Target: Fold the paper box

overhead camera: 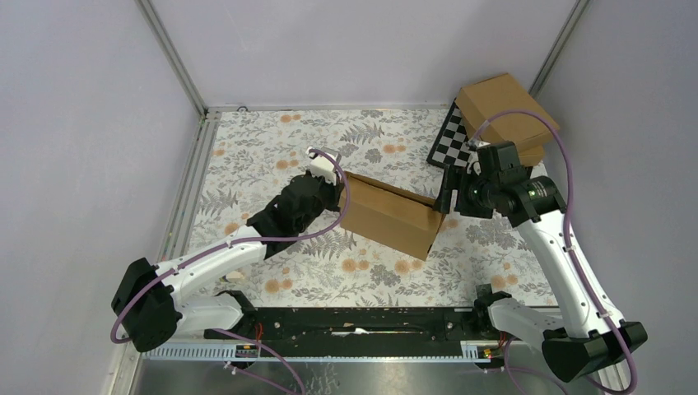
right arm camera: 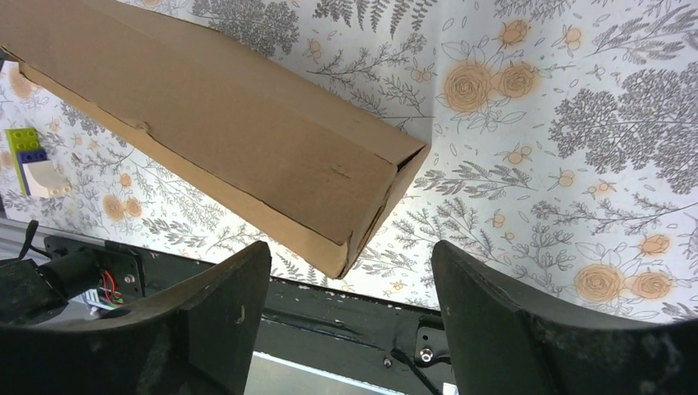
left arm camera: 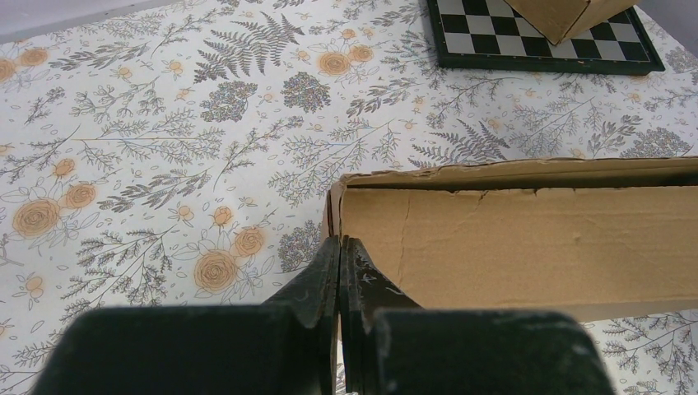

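Note:
The paper box (overhead camera: 387, 216) is a brown cardboard box, standing on the middle of the flowered table. My left gripper (overhead camera: 337, 196) is at its left end. In the left wrist view the gripper (left arm camera: 340, 247) is shut, pinching the box's end wall, and the long side panel (left arm camera: 527, 247) runs off to the right. My right gripper (overhead camera: 444, 200) is open at the box's right end. In the right wrist view its fingers (right arm camera: 239, 288) stand wide apart, and the box's corner (right arm camera: 247, 140) shows between and beyond them without touching.
A checkerboard (overhead camera: 451, 140) lies at the back right with two ready-made cardboard boxes (overhead camera: 502, 107) stacked on it; the board and a corner of one box show in the left wrist view (left arm camera: 494, 41). A black rail (overhead camera: 354, 321) runs along the near edge. Metal frame posts (overhead camera: 177, 62) stand at the back corners.

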You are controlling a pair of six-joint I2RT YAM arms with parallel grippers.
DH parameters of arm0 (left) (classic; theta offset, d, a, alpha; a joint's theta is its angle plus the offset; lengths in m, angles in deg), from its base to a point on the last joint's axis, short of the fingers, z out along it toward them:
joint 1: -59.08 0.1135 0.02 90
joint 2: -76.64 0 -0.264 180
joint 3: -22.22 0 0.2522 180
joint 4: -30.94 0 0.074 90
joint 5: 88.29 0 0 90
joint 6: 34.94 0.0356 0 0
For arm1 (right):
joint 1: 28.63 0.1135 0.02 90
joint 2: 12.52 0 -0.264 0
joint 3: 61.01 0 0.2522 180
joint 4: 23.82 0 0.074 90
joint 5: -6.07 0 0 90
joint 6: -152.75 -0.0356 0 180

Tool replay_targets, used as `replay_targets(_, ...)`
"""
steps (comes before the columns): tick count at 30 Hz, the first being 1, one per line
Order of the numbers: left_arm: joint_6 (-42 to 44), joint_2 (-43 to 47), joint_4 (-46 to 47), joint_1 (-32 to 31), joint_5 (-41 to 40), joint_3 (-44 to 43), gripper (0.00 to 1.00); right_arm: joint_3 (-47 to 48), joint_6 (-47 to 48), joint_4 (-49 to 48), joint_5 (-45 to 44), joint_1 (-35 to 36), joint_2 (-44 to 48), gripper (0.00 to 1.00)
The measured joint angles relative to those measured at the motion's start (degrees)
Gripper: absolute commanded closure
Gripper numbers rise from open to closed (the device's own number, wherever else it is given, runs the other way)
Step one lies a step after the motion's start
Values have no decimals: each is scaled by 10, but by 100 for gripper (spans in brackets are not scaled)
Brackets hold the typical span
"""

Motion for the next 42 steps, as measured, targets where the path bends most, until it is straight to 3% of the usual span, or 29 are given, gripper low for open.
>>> replay_targets(6,2,0,0,-2,0,0,99,61,24,-4,-7,0,-30,22)
replay_targets(11,2,0,0,-2,0,0,99,59,41,-56,47,0,-40,25)
replay_targets(13,2,0,0,-2,1,1,99,36,47,-78,72,0,-47,33)
replay_targets(17,2,0,6,-2,3,8,99,-14,55,-103,106,0,-59,60)
replay_targets(20,2,0,8,-2,3,12,100,-22,61,-126,129,0,-50,68)
replay_targets(24,2,0,13,-2,3,16,99,-53,65,-148,148,1,-27,68)
replay_targets(27,1,0,19,-2,3,19,97,-80,67,-165,164,1,-16,58)
replay_targets(33,-15,4,17,-3,5,26,61,-106,65,-175,189,1,-16,54)
replay_targets(35,-28,14,-3,-3,5,26,54,-106,65,-176,190,1,-14,53)
replay_targets(39,-52,43,-66,-4,5,18,55,-110,65,-179,191,1,-13,54)
replay_targets(42,-69,61,-116,-4,10,-7,64,-113,65,-181,191,1,-13,54)
